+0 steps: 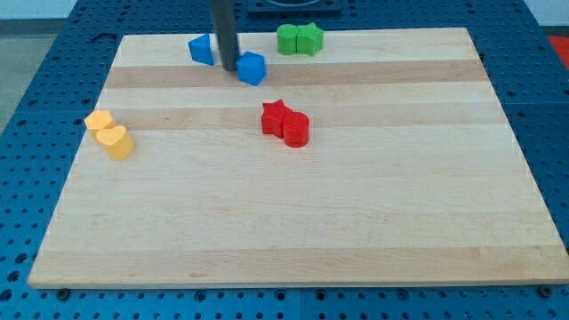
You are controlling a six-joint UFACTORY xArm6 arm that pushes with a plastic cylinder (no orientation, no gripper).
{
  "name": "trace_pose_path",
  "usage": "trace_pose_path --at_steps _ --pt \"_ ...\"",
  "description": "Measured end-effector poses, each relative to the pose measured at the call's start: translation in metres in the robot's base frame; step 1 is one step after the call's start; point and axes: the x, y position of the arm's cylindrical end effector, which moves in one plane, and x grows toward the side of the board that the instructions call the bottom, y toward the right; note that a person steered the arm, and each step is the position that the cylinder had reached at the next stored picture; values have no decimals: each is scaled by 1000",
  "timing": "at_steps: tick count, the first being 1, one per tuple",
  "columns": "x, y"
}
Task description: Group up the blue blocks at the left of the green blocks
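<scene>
Two blue blocks lie near the view's top: a wedge-like blue block (202,49) and, to its right, a cube-like blue block (252,68). Two green blocks touch each other further right at the top: a round green block (287,39) and a star-like green block (309,38). My tip (228,68) stands between the two blue blocks, just left of the cube-like one, touching or almost touching it. The rod rises from there out of the view's top.
A red star block (276,116) and a red cylinder (296,130) touch near the board's middle. Two yellow blocks (109,133) sit together at the view's left. The wooden board (293,231) lies on a blue perforated table (27,89).
</scene>
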Motion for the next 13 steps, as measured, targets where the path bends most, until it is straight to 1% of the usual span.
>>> trace_pose_path --at_steps 1,3,4,5,6,8,9,10,12,13 --pt "0 -3" --pt "0 -110" --pt "-28 -105" --pt "-38 -57" --pt "-38 -6" --pt "-39 -7" --pt "-40 19" --pt "-40 27" --pt "-11 -53" --pt "14 -74"
